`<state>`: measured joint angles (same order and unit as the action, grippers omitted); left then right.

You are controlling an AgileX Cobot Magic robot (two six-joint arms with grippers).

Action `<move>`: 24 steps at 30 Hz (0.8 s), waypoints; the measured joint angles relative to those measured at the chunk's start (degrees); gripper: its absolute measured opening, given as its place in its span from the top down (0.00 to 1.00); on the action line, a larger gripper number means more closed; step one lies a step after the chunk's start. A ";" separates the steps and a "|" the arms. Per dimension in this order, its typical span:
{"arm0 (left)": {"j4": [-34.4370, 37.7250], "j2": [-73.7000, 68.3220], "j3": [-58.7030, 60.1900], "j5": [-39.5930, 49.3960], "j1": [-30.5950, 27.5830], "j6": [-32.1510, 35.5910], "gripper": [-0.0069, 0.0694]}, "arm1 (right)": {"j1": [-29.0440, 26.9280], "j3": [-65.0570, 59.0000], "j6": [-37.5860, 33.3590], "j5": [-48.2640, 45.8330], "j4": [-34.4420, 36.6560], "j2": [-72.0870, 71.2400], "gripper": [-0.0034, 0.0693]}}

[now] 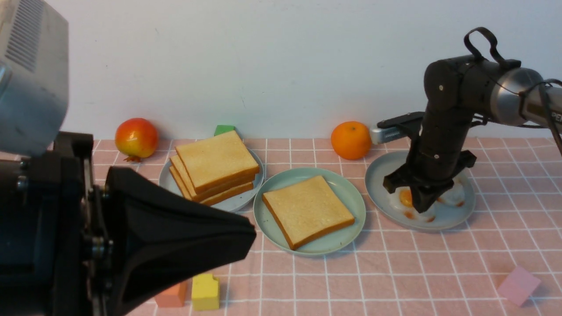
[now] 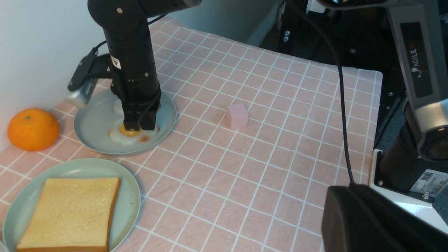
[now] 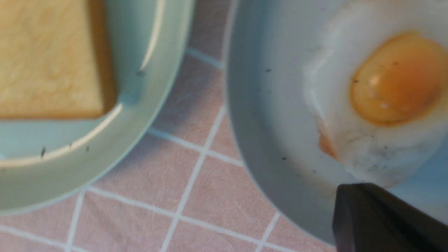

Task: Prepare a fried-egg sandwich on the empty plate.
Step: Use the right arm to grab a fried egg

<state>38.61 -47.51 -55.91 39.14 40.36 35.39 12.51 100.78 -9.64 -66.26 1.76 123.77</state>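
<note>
R hand point(image 1: 417, 199) is down on the fried egg point(image 1: 406, 197), tips at the yolk. The R wrist cam shows both black fingers closed together, touching the edge of the white, but can't tell if the hand is pinching the egg or just resting on it. Egg lies flat on the R grey-blue plate point(image 1: 456, 215), not yet on any toast. A 2nd white piece w/ browned edge point(image 1: 459, 193) sits on the same plate behind the arm, partly hidden; looks like another egg. A mandarin point(image 1: 351, 140) sits just past that plate's far L rim, near the wall. Next L is the mint-green plate point(image 1: 347, 197), rims near but apart, w/ pink cloth showing btwn them. One toast slice point(image 1: 307, 210) lies flat on it, top bare. Further L is a 2nd grey-blue plate point(image 1: 237, 202), its rim right by the mint one; can't tell if they touch. It carries a stack of three toast slices point(image 1: 217, 164), slightly fanned. A green block point(image 1: 224, 129) peeks out behind the stack, and a pomegranate point(image 1: 136, 137) sits L of it by the wall. At the front of the tabletop point(image 1: 395, 272), a yellow block point(image 1: 205, 292) and an orange block point(image 1: 172, 296) sit side by side, and a pink block point(image 1: 518, 284) sits alone at front R. L hand point(image 1: 239, 235) is close to the front cam, well apart from the plates, fingers pressed together, nothing seen in them.
</note>
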 joint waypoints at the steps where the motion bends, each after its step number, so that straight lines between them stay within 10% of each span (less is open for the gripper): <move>1: 0.00 0.00 0.00 0.10 0.00 0.00 0.86 | -0.88 0.00 1.46 0.00 1.03 0.00 0.81; 11: 0.00 0.00 0.00 0.29 0.00 0.00 0.86 | -5.38 0.00 4.79 1.66 8.71 2.55 0.04; 24: 0.00 0.00 0.00 -0.49 0.00 0.00 0.86 | -3.66 0.00 4.81 5.19 4.86 4.09 0.05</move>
<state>38.61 -47.51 -55.91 38.65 40.36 35.39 8.85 100.78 -4.83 -61.08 6.62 127.86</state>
